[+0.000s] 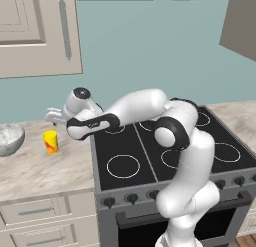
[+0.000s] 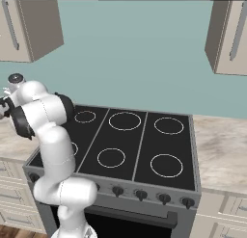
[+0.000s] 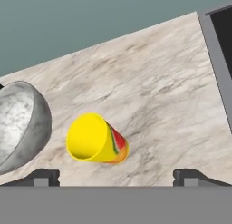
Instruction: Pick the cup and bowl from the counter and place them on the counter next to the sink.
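**Nearly over the cup: open claw, target just below**

Seen from the hand view, the claw (image 3: 116, 177) stands with its two tips wide apart and nothing between them. The cup (image 3: 97, 139) sits between and just beyond those tips, a little left of centre. It stands upright on the table (image 3: 154, 82) in the left base view, so its long axis is vertical (the hand view looks into its mouth, so it seems tipped). My judgement: the coming move is a short descent, shifted slightly toward the cup's side.

Just left of the cup, apart from it, lies the bowl (image 3: 18, 123), cut off by the frame edge. To the right is the stovetop (image 1: 165, 146).

From the left base view the claw's tips are hard to make out behind the wrist, and whether they are directly over the cup (image 1: 50, 142) I cannot tell.
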{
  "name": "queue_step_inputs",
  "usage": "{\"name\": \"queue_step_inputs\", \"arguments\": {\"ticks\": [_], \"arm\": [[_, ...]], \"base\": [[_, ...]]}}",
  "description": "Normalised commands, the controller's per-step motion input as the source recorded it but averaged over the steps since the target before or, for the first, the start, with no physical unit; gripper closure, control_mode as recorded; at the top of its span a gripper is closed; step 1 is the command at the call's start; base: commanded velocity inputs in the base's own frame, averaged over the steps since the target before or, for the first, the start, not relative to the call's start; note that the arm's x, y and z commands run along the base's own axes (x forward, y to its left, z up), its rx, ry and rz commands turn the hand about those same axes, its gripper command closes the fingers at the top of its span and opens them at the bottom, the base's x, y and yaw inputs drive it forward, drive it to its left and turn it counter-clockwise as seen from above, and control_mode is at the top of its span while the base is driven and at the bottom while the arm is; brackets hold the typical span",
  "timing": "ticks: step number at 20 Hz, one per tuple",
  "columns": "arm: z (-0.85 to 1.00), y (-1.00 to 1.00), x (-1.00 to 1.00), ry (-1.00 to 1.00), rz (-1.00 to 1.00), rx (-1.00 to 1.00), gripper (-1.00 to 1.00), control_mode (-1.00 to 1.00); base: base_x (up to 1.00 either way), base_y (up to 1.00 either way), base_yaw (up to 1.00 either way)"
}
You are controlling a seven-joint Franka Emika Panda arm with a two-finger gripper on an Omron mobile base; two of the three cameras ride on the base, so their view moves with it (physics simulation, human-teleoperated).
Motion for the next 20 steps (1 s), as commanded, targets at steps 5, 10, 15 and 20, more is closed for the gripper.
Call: {"name": "queue_step_inputs", "arguments": {"ticks": [5, 10, 15, 20], "arm": [[-0.17, 0.12, 0.08, 0.01, 0.0, -0.02, -1.0, -1.0], [-0.17, 0.12, 0.02, 0.02, 0.0, -0.02, -1.0, -1.0], [-0.11, 0.11, 0.05, 0.02, 0.0, -0.03, -1.0, -1.0], [-0.08, 0.06, 0.15, 0.04, 0.0, -0.05, -1.0, -1.0]], "base": [[0.0, 0.0, 0.0], [0.0, 0.0, 0.0], [0.0, 0.0, 0.0], [0.0, 0.0, 0.0]]}}
